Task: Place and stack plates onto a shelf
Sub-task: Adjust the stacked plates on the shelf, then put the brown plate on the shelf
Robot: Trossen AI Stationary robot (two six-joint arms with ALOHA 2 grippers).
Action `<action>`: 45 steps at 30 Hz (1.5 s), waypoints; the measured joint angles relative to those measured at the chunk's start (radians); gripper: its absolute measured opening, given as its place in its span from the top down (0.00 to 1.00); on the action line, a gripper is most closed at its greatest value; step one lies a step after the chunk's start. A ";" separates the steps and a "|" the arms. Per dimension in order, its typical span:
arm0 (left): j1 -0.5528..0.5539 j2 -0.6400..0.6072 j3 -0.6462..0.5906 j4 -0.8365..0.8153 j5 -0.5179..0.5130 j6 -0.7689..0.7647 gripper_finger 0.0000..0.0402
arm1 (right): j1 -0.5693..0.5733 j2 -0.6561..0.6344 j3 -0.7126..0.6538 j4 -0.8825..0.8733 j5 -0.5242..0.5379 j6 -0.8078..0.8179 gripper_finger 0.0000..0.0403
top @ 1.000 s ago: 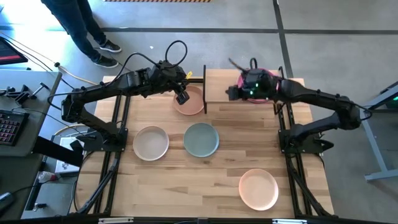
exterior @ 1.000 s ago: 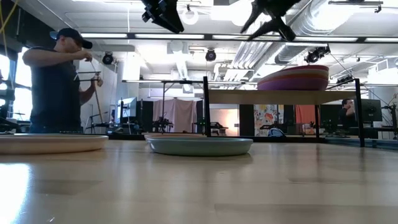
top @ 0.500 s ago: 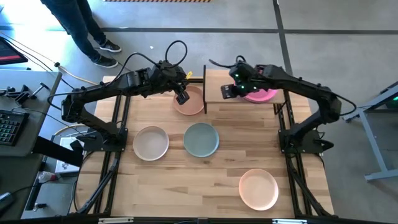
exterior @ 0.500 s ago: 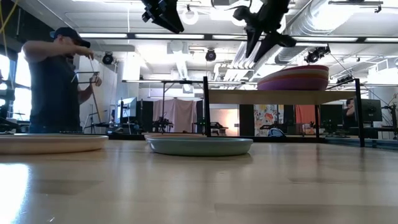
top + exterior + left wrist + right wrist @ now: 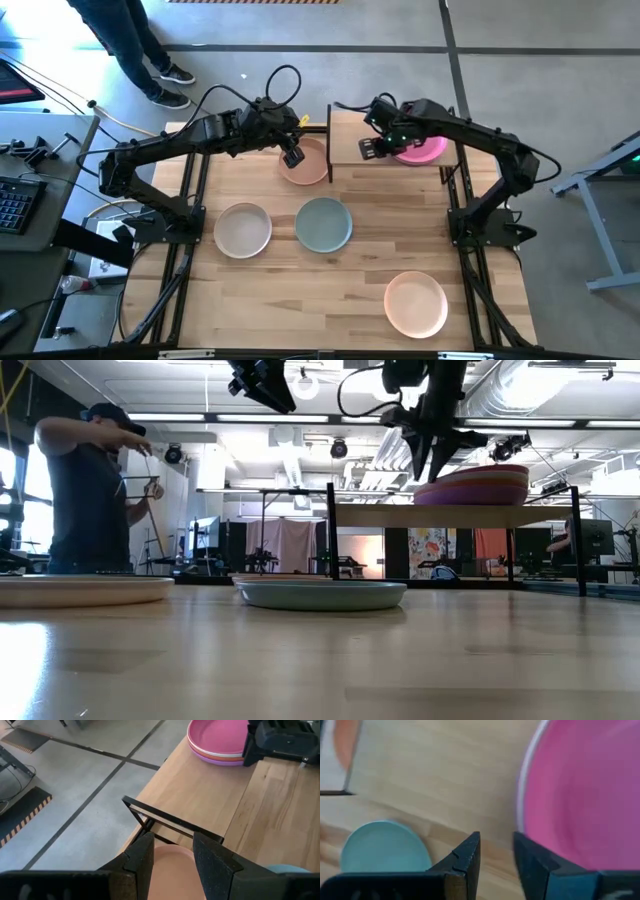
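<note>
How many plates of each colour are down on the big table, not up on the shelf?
Cream plate: 1
Teal plate: 1
Orange plate: 1
Peach plate: 1
Total: 4

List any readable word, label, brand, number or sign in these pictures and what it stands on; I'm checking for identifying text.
None: no text reads in any view.
The plates and the shelf show none.
The posters behind the shelf in the low view are too blurred to read.
The keyboard beside the table has keys too small to read.
</note>
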State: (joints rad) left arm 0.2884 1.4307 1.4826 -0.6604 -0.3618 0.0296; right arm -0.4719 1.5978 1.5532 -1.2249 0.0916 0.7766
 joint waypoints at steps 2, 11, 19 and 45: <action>0.000 0.000 0.000 0.000 0.000 0.000 0.69 | -0.007 0.000 0.000 -0.018 0.013 0.000 0.74; 0.000 0.000 0.000 0.000 0.000 0.000 0.69 | -0.015 0.000 0.000 -0.083 0.062 0.006 0.74; 0.000 0.000 0.000 -0.013 0.000 0.000 0.69 | -0.010 -0.001 0.000 -0.086 0.037 0.016 0.74; -0.029 -0.010 -0.427 -0.116 0.091 0.178 0.69 | 0.399 -0.003 0.208 -0.065 -0.012 0.117 0.74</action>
State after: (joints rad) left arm 0.2597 1.4212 1.0557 -0.7764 -0.2710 0.2077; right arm -0.0725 1.5951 1.7607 -1.2896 0.0793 0.8932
